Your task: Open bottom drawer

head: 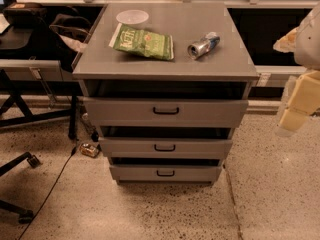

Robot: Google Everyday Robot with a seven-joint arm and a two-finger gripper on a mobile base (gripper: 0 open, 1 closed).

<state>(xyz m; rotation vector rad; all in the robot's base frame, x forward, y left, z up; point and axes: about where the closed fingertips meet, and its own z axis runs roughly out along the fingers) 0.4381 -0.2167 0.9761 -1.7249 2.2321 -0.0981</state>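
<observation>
Item: grey bench, three drawers.
- You are finding the bottom drawer lowest, nearest the floor, with a dark gap showing above it and a black bar handle at its centre.
- Lying on top: white bowl; green snack bag, lettering too blurred for reading; can on its side.
- The tool is hanging at the right edge, well apart from the drawers; its jaws are wide open.

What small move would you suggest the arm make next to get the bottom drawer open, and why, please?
Probably lower the tool and swing it leftwards in the picture toward the small black bar handle of the low grey metal bottom drawer. The tool hangs at the right edge, higher than that handle and well apart from it.
</observation>
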